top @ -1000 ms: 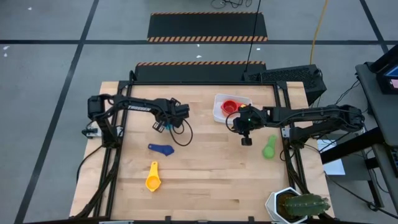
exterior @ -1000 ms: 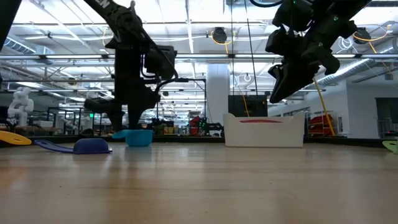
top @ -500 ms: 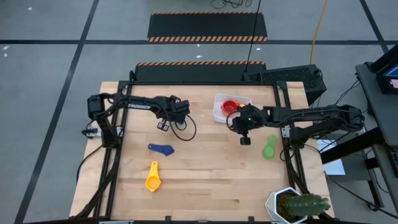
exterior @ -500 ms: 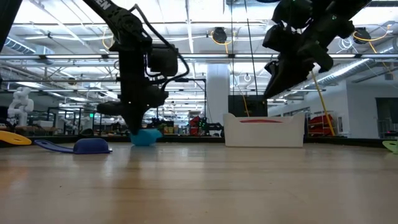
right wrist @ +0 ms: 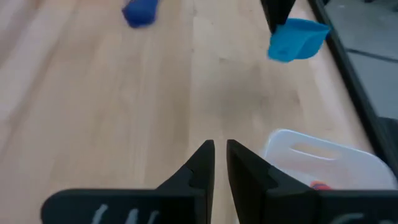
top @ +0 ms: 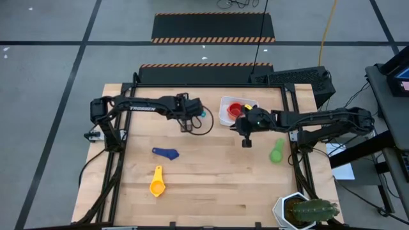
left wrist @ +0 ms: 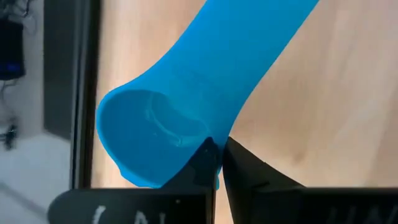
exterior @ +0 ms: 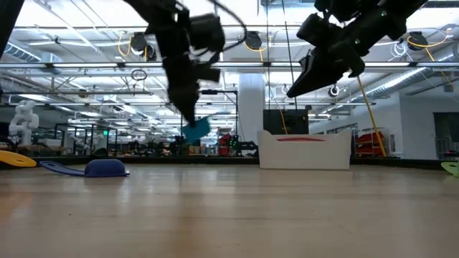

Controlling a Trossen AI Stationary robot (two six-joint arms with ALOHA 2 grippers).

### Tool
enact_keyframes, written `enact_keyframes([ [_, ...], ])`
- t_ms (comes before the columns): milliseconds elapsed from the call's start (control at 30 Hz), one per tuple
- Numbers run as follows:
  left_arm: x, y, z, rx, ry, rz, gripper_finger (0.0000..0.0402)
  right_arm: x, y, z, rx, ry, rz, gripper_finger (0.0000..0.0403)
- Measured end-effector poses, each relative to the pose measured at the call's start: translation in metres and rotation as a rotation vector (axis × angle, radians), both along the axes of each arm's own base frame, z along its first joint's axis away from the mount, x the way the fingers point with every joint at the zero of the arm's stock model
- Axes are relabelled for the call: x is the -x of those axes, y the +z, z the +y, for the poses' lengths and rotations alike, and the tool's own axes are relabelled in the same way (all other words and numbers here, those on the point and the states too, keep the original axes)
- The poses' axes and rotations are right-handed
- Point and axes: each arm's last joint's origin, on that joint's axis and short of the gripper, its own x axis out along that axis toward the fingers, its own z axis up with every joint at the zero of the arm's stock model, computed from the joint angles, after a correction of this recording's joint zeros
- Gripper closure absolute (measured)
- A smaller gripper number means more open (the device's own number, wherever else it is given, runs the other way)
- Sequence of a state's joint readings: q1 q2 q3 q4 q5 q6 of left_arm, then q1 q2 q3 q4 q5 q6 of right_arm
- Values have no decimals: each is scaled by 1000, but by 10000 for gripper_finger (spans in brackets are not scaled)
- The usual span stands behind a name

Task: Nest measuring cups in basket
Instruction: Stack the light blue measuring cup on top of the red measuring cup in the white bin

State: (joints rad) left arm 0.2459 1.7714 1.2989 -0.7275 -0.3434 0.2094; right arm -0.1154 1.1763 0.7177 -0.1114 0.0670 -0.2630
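My left gripper [top: 192, 120] is shut on the light blue measuring cup [top: 203, 114], which hangs above the table [exterior: 195, 129] left of the basket. The white basket [top: 223, 116] stands at the table's far right with a red cup [top: 235, 110] lying in it. My right gripper [top: 246, 142] hovers shut and empty just in front of the basket. On the table rest a blue cup [top: 166, 153], a yellow-orange cup [top: 157, 182] and a green cup [top: 276, 152]. My left gripper pinches the light blue cup's rim [left wrist: 208, 144] between its two fingers, beside where the handle [left wrist: 249, 56] joins the bowl. The fingers come from above, pointing down. The cup hangs below them, tilted and lifted clear of the table [exterior: 195, 129].
A white pot with a cactus [top: 305, 209] stands at the near right corner. Bare wood lies between the two arms and across the table's middle. The blue cup [exterior: 104, 168] and a yellow one [exterior: 14, 159] lie at the left.
My left gripper has shut on the light blue cup, lifted it off the table and carried it toward the table's right edge, nearer the basket. The cup now hangs tilted in the air. My right gripper has drifted slightly toward the table's left and up.
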Motion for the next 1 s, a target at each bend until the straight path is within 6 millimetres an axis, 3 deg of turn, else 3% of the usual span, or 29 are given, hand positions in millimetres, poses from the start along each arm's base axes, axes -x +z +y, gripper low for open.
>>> enact_keyframes([
  [233,-26,40,-13,58,-1,-243,390,0,0,11,205,-58,41,369],
  [433,-42,55,-23,41,-15,-428,394,15,4,20,383,-148,126,369],
  [667,-55,69,-25,38,7,-639,390,46,12,28,335,-124,200,369],
  [1000,-72,90,-21,10,12,-956,394,73,37,26,286,-191,50,369],
])
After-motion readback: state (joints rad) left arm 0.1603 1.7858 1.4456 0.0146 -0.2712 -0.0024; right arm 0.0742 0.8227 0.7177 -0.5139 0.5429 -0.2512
